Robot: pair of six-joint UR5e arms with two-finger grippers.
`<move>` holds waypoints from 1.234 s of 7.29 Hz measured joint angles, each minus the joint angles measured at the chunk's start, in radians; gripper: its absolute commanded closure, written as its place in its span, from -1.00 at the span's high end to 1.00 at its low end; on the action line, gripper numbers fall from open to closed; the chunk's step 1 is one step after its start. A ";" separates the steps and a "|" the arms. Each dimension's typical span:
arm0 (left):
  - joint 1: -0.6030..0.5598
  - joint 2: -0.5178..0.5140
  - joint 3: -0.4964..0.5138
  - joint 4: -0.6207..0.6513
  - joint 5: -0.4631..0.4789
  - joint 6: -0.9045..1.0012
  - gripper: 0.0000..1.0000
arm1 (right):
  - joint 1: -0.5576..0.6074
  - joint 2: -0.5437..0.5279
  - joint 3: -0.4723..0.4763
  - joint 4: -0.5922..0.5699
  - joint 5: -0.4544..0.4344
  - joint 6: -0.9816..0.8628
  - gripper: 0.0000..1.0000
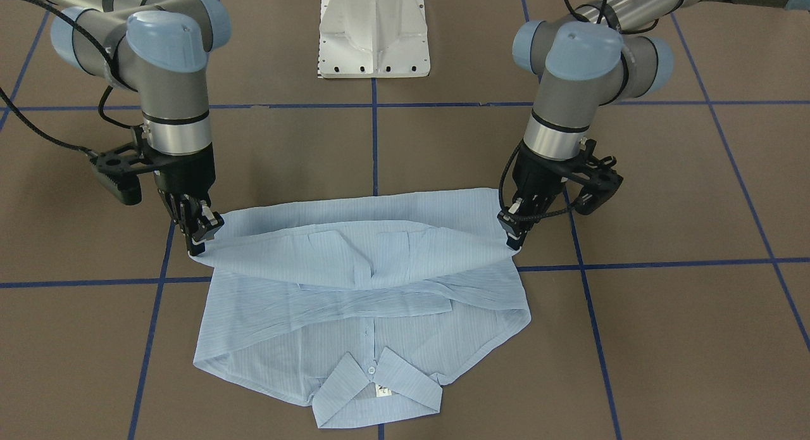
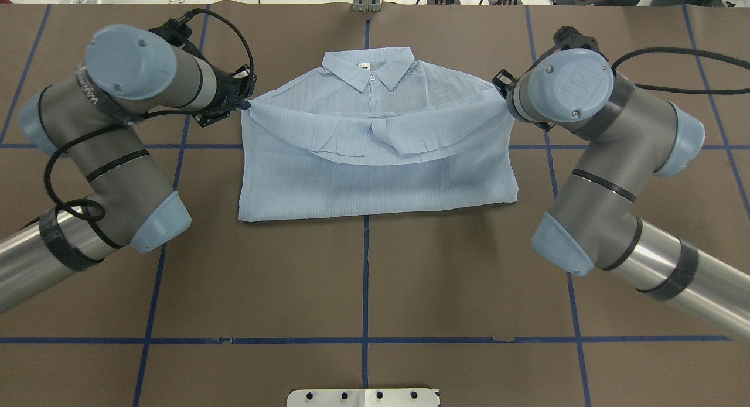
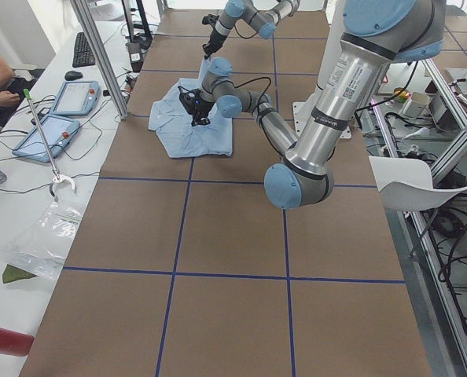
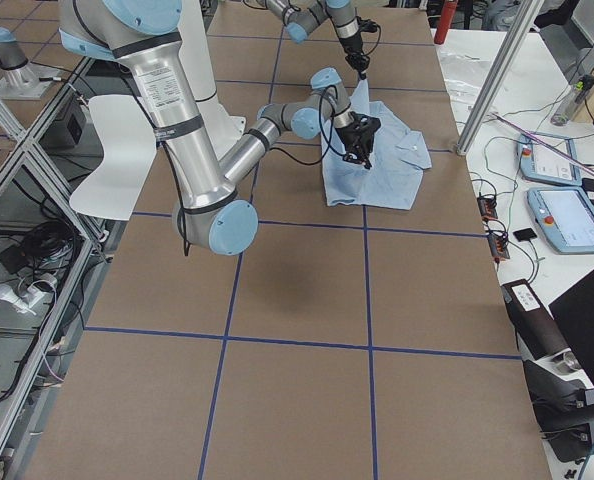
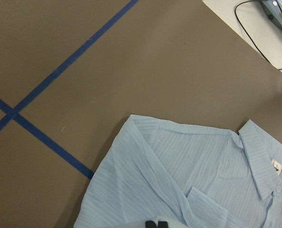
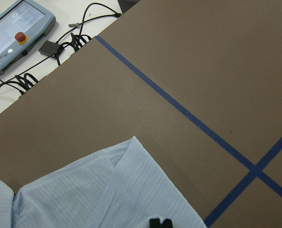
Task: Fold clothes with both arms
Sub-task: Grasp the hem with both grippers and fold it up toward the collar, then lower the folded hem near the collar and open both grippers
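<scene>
Both jaws clamped tight — on shirt (image 1: 380, 250) corners.

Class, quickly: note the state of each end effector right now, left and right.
Left end effector: closed, holding one corner of the shirt at its folded-over edge.
Right end effector: closed, holding the opposite corner of the shirt.

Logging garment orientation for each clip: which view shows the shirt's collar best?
Exterior front-facing: the collar of the shirt lies nearest, large, its button and label plain. Overhead shows it smaller; the left wrist view crops it; side views make it tiny; right wrist shows at most an edge.
</scene>
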 measured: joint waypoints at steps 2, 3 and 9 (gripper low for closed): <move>-0.015 -0.047 0.143 -0.100 0.004 0.010 -1.00 | 0.018 0.092 -0.157 0.037 0.010 -0.007 -1.00; -0.016 -0.065 0.193 -0.133 0.006 0.014 -1.00 | 0.021 0.113 -0.226 0.080 0.011 -0.012 -1.00; -0.028 -0.100 0.365 -0.286 0.011 0.021 -1.00 | 0.056 0.196 -0.437 0.173 0.018 -0.028 -1.00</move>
